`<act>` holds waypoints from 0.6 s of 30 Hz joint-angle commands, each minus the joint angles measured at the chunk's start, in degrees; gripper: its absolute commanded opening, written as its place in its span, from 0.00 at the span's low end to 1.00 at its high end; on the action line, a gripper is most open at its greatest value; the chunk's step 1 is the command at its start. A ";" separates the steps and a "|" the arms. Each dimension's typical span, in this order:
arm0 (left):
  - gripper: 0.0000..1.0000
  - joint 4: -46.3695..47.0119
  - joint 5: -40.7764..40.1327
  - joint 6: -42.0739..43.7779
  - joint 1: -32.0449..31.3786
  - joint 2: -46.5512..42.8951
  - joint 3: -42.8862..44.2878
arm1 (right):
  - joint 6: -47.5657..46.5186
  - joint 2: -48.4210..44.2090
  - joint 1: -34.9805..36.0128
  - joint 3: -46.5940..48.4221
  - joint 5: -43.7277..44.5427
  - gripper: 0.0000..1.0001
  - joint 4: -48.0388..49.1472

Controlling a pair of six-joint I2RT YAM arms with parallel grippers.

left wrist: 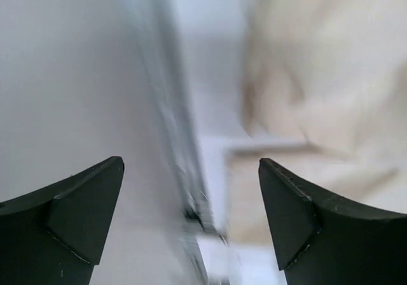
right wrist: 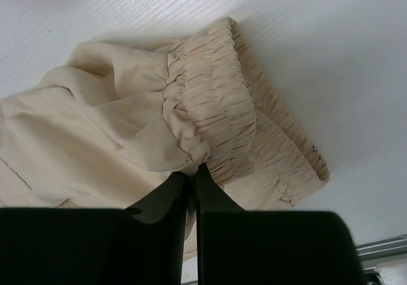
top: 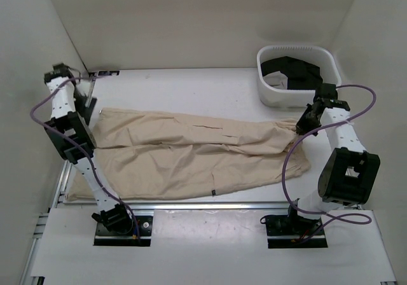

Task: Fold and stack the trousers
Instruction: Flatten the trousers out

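Pinches one gathered elastic band of the single pair of trousers (right wrist: 127,126) between the right gripper's (right wrist: 191,170) closed jaws. Holds the left gripper (left wrist: 191,164) wide apart and empty, just beside the cloth's far end, two legs flat between. Has one white basket (top: 264,75) just beyond the right gripper.

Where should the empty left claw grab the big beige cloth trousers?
Grip the left end of the beige soft cloth trousers, at the far corner beside the open left claw. Come down from above: the cloth lies flat on the white table, so only an edge pinch would likely lift it. The right claw is shut on the gathered elastic end opposite.
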 commanded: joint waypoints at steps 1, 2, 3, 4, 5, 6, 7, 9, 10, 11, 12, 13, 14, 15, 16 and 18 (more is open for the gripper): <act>0.98 1.54 5.53 -1.72 -3.61 -4.35 10.37 | -0.59 -0.21 0.51 -1.24 -1.44 0.00 1.84; 1.00 4.94 5.53 -1.72 -4.75 -4.35 9.50 | -0.59 -0.21 0.51 -1.25 -1.45 0.00 1.84; 1.00 6.54 4.92 -1.72 -7.02 -4.35 6.70 | -0.59 0.32 0.51 -1.25 -1.45 0.00 1.84; 1.00 7.69 4.91 -2.24 -8.09 -2.52 6.07 | -1.11 1.10 0.51 -1.25 -1.45 0.00 1.84; 1.00 7.70 4.91 -2.24 -8.88 -0.94 6.06 | -1.12 1.11 0.51 -1.25 -1.45 0.00 1.84; 1.00 7.70 6.04 -3.29 -9.41 0.90 8.76 | -1.12 1.98 0.51 -0.72 -1.45 0.00 1.84; 1.00 7.70 6.75 -4.26 -10.03 4.92 10.52 | -1.12 2.51 0.51 -0.72 -1.45 0.00 1.84; 1.00 8.32 11.12 -6.80 -10.03 8.03 12.91 | -1.64 4.01 0.51 0.59 -1.45 0.00 1.23; 1.00 10.67 11.15 -7.69 -10.03 10.04 12.91 | -1.65 4.79 0.51 0.60 -1.45 0.00 1.23; 1.00 11.82 11.15 -8.65 -10.03 10.85 12.91 | -1.65 4.80 0.51 1.30 -1.45 0.00 1.23; 1.00 12.79 10.63 -10.92 -10.03 11.55 12.91 | -1.65 5.50 0.51 2.09 -1.45 0.00 0.71; 1.00 13.67 10.63 -11.99 -9.43 12.17 12.91 | -2.17 6.11 0.51 2.09 -1.45 0.00 0.70; 1.00 14.81 10.63 -12.87 -9.42 12.69 12.91 | -2.17 6.12 0.51 2.96 -1.45 0.00 0.70; 1.00 15.34 10.63 -13.75 -9.42 13.40 12.91 | -2.17 6.73 0.51 3.49 -1.45 0.00 0.01; 1.00 15.35 9.23 -14.98 -8.90 13.40 12.39 | -2.69 7.35 0.51 4.63 -1.45 0.00 0.00; 1.00 15.96 8.08 -15.69 -8.89 13.40 11.16 | -2.70 7.35 0.51 5.26 -1.45 0.00 -1.14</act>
